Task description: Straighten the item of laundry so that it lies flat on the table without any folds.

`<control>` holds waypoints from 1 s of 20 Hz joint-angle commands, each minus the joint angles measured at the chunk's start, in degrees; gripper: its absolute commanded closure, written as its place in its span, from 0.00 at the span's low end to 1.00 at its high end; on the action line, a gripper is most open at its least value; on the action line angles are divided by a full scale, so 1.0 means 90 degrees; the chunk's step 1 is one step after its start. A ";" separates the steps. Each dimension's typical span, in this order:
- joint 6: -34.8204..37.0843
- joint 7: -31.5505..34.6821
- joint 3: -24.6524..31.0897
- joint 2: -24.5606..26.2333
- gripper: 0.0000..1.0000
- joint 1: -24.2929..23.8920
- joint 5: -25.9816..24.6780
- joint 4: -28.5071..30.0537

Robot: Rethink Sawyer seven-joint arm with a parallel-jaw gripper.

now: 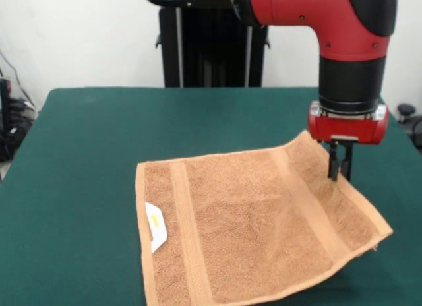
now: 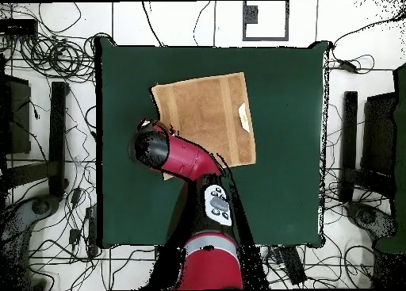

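The orange-tan towel lies spread on the green table, with band stripes near its left and right edges and a white tag at the left edge. Its right part is raised off the table and slopes up towards my gripper. The gripper hangs straight down at the towel's far right edge, with its fingers close together on the cloth. In the overhead view the towel lies at the middle of the table, and the arm's head hides the gripper and part of one edge.
The robot pedestal stands behind the table's far edge. Cables and stands surround the table on the floor. Wide bare felt lies to the left of the towel in the front view.
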 commanded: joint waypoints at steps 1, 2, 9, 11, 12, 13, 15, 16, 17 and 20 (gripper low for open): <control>-0.0681 0.1821 0.0224 0.0440 1.00 0.0097 0.0398 0.0045; -0.0637 0.1830 0.0187 0.0417 1.00 0.0139 0.0424 0.0041; -0.0400 0.1750 0.0138 0.0407 1.00 0.0172 0.0587 -0.0087; -0.0351 0.1727 0.0172 0.0399 1.00 0.0161 0.0624 -0.0111; -0.0304 0.1737 0.0159 0.0393 1.00 0.0181 0.0652 -0.0132; -0.0257 0.1747 0.0146 0.0387 1.00 0.0202 0.0681 -0.0153; -0.0199 0.1761 0.0101 0.0376 1.00 0.0257 0.0721 -0.0179; -0.0197 0.1738 0.0117 0.0385 1.00 0.0243 0.0720 -0.0186; -0.0207 0.1720 0.0097 0.0400 1.00 0.0244 0.0718 -0.0194; -0.0170 0.1673 -0.0077 0.0463 1.00 0.0348 0.0718 -0.0296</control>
